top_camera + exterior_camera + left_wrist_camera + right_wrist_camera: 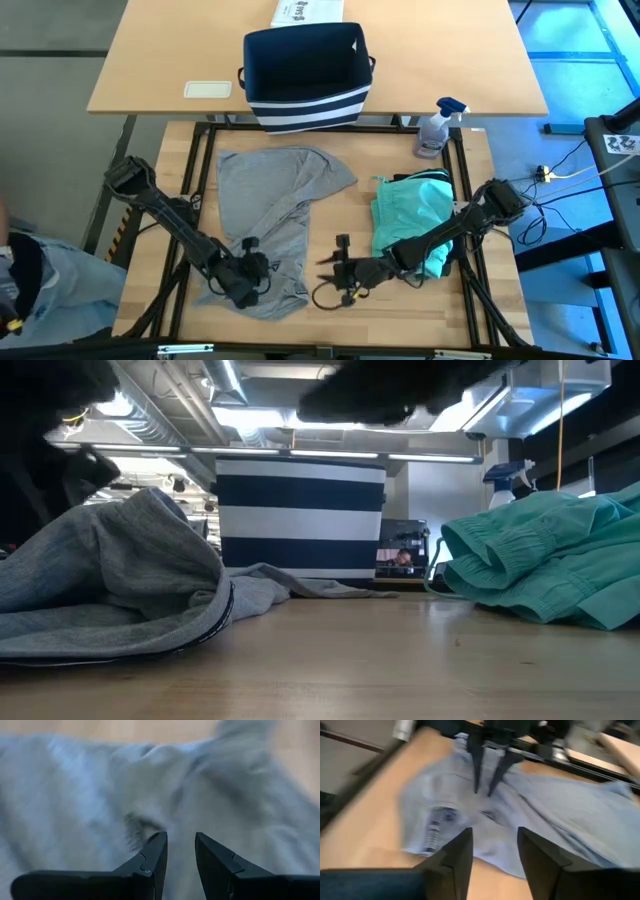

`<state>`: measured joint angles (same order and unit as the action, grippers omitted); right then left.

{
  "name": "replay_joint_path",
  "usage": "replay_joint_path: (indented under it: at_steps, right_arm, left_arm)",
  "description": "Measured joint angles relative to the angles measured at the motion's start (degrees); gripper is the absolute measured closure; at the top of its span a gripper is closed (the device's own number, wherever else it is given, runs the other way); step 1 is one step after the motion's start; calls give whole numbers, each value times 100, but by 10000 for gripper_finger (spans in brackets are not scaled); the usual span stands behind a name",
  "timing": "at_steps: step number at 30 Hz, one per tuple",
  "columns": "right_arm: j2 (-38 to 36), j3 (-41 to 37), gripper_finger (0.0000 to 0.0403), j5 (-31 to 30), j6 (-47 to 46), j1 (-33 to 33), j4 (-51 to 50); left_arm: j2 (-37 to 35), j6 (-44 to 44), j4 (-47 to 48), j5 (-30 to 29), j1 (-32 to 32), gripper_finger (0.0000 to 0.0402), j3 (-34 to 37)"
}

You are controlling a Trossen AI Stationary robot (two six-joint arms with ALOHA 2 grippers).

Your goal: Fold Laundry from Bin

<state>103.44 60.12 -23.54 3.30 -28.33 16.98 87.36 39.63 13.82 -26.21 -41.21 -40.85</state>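
Two claws | left claw (243, 283) on grey T-shirt (275, 205), parted | right claw (335, 270) beside, parted

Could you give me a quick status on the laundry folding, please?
Left gripper low over the grey T-shirt, fingers apart, no grip seen. Right gripper open beside its hem. Teal piece waits; bin behind.

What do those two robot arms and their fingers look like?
Both the left arm and the right arm are black, slim and jointed. Each ends in two dark, wedge-shaped fingers that taper toward the tips, seen too on the right gripper.
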Motion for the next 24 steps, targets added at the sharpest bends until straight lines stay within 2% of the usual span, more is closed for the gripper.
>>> replay_joint_path:
  at_steps: [4, 6, 10, 15, 18, 20, 24]
  right_arm:
    - [0, 0, 233, -809, -2, 228, -426]
    - [-6, -2, 231, -993, -1, 379, -619]
    - [-20, -2, 237, -685, -29, 750, -799]
    - [-21, -2, 242, -460, -9, 1050, -774]
    - [-21, -2, 242, -331, -7, 1127, -784]
    - [-22, -2, 242, -287, -7, 1116, -800]
    - [-22, -2, 242, -287, -7, 1114, -788]
  left_arm:
    - [-1, 527, 989, 458, 222, 306, -1]
    - [-64, 702, 1256, 687, 210, 306, -1]
    - [-318, 967, 1798, 736, 114, 306, -81]
    - [-634, 1699, 3574, 779, -34, 306, -499]
    - [-683, 1980, 4238, 1049, -100, 306, -720]
    - [-685, 2019, 4385, 1145, -166, 306, -834]
    - [-685, 1847, 3899, 1341, -389, 306, -923]
